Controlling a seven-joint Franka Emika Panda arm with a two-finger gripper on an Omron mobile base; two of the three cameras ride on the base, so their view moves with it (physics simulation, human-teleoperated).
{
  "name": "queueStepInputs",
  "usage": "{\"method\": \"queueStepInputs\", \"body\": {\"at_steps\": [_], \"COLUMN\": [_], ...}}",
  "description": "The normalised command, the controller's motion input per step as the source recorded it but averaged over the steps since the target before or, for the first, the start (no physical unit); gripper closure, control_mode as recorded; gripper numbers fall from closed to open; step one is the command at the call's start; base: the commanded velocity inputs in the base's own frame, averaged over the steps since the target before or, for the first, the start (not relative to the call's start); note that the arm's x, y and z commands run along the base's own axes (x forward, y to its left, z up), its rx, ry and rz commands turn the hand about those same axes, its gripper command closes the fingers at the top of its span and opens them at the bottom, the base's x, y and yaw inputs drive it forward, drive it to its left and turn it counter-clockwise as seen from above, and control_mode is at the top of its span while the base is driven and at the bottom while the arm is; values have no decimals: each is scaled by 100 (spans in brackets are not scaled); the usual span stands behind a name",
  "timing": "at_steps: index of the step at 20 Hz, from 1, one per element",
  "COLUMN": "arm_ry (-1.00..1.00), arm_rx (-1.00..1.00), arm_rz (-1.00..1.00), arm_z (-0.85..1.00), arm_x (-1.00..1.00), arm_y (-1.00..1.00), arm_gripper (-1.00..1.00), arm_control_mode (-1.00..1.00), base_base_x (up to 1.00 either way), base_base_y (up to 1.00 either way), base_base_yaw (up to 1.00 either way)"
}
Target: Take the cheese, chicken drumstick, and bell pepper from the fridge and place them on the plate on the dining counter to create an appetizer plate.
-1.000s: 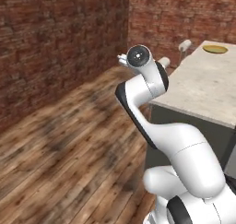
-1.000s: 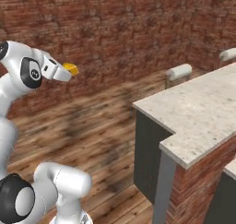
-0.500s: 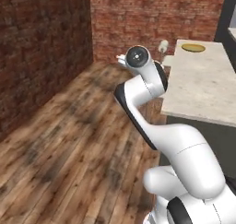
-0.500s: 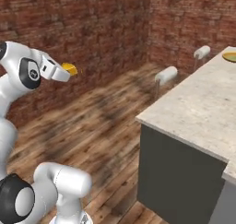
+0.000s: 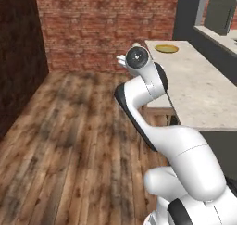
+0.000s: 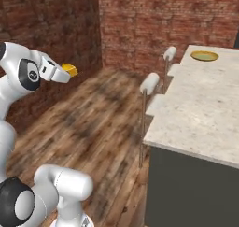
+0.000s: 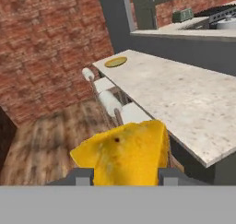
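Now the gripper (image 7: 120, 174) still clamps the cheese (image 7: 124, 156) at lower centre; the base has turned, so the plate (image 6: 204, 56) sits upper right on the dining counter (image 6: 200, 109).

Speckled beige stone tops the dining counter (image 6: 200, 109), matt (lower right), above a weathered wooden plank floor (image 5: 69, 140).

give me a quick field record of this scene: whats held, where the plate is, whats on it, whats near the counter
held: cheese, yellow wedge between the gripper fingers
gripper height: raised above the wooden floor, short of the dining counter
plate: far end of the counter
on plate: no food seen on it
beside counter: two white stools
walls: red brick
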Motion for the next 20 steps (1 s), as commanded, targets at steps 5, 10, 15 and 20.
{"method": "queueStepInputs", "body": {"at_steps": [5,10,15,20], "arm_ry": [0,0,0,0], "arm_rx": [0,0,0,0], "arm_rz": [0,0,0,0], "arm_z": [0,0,0,0], "arm_x": [0,0,0,0], "arm_y": [0,0,0,0], "arm_gripper": [100,100,100,100], "arm_control_mode": [100,100,100,100], "base_base_x": [100,100,100,100], "base_base_y": [89,99,100,100], "base_base_yaw": [-52,-51,-50,-50]}}
